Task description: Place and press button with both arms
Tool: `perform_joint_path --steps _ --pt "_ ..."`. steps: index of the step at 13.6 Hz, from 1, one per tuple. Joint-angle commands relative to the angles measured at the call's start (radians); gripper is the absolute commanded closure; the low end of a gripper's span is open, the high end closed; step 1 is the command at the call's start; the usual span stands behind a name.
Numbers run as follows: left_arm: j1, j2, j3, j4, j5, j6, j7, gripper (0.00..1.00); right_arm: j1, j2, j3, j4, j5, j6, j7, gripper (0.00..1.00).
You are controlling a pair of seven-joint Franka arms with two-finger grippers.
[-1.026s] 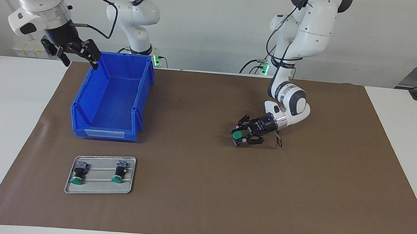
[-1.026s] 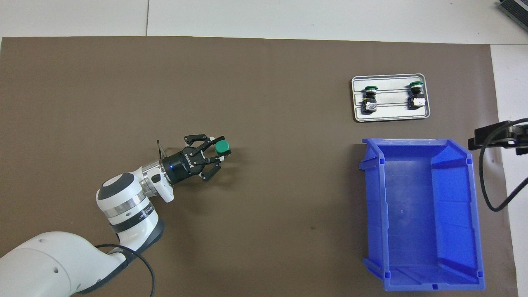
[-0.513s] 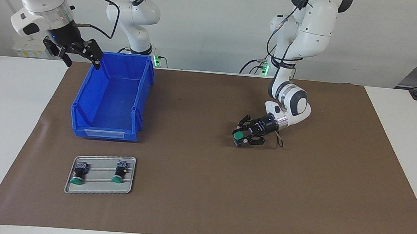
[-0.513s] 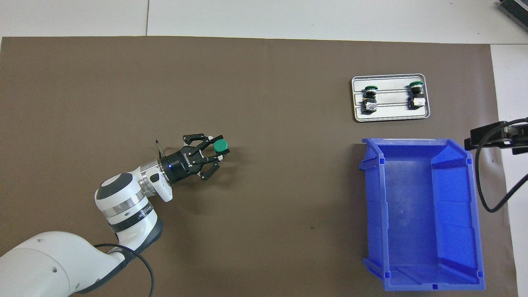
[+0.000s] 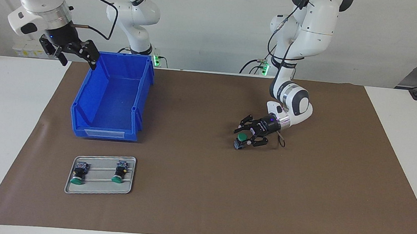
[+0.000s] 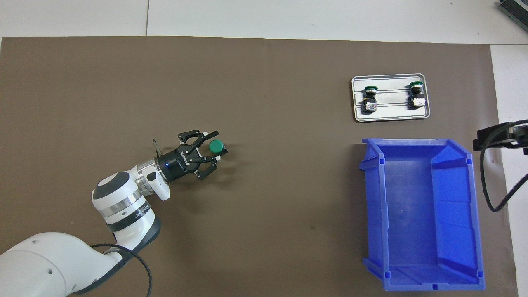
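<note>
Item: small push-button switch with a round green mushroom cap and black cylindrical body point(image 5: 241, 138), sitting on the brown paper mat point(image 5: 197, 161) that is covering the white surface point(image 5: 5, 114), cap tilting upward, well apart from the blue plastic storage bin point(image 5: 110, 97) and lying toward the left arm's end of the surface from it.

Left claw point(image 5: 247, 134): black, two-fingered, hanging low at the switch with its fingers point(image 6: 211, 134) standing on either side of the cap point(image 6: 215, 146). The fingers are looking parted around the switch, though whether they are gripping it or clear of it cannot be told.

Blue plastic storage bin: standing open-topped on the mat, nothing showing inside.

Silver metal tray point(image 5: 100, 174): lying just farther from the robots than the bin, carrying two more green-capped switches point(image 5: 77, 173) point(image 5: 119, 172) resting on their sides, side by side and apart.

Right claw point(image 5: 76, 53): hovering over the bin's tray-side edge at the right arm's end, fingers spread wide, holding nothing; this arm is waiting.
</note>
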Motion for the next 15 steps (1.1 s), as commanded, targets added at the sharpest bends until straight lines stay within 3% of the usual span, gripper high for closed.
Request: perform_joint_path --steps 1,9,12,15 --pt "0.010 -0.025 -0.001 -0.017 -0.012 -0.001 -0.011 0.33 -0.001 -0.009 0.006 -0.002 -0.020 0.004 -0.022 0.00" --pt "0.025 -0.109 -0.003 -0.002 0.061 0.103 -0.190 0.33 -0.002 -0.010 0.006 -0.002 -0.012 -0.005 -0.020 0.00" --pt "0.009 -0.138 -0.003 0.044 0.069 0.227 -0.268 0.33 -0.004 -0.010 0.006 -0.001 -0.012 -0.005 -0.020 0.00" --pt "-0.014 -0.214 -0.018 0.101 0.173 0.431 -0.441 0.33 -0.002 -0.010 0.006 -0.001 -0.012 -0.005 -0.022 0.00"
